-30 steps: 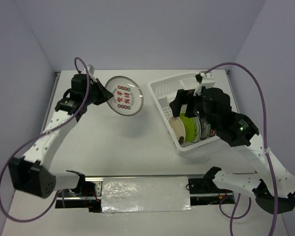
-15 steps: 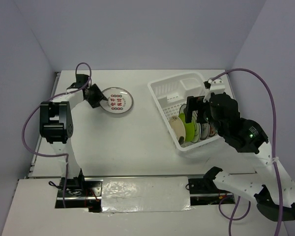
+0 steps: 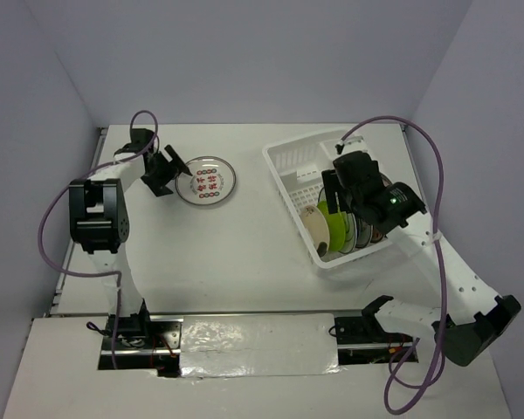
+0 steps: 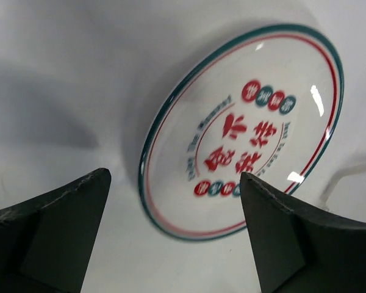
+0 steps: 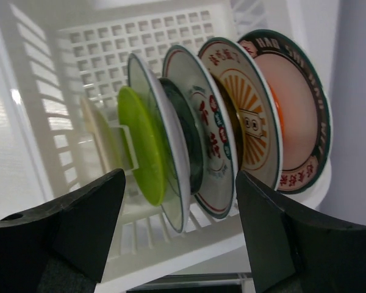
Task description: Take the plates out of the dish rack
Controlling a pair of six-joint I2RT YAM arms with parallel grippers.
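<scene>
A teal-rimmed plate (image 3: 206,181) with red lettering lies flat on the table at the far left; in the left wrist view this plate (image 4: 244,131) is just beyond my fingers. My left gripper (image 3: 175,171) (image 4: 174,238) stands open at its left edge, holding nothing. The white dish rack (image 3: 290,157) (image 5: 79,61) sits at the right with several plates upright in it, among them a lime green one (image 3: 339,229) (image 5: 140,143), a sunburst-patterned one (image 5: 247,116) and an orange-red one (image 5: 296,122). My right gripper (image 3: 332,199) (image 5: 180,232) hangs open over them, touching none.
The rack's far half (image 3: 310,153) holds no plates. A purple cable (image 3: 432,175) loops over the right arm. The left arm's elbow (image 3: 96,214) stands near the table's left edge. Walls enclose the table at the back and both sides.
My left gripper lowered the teal-rimmed plate onto the table and opened off it. My right gripper swung in over the racked plates and its jaws narrowed a little.
</scene>
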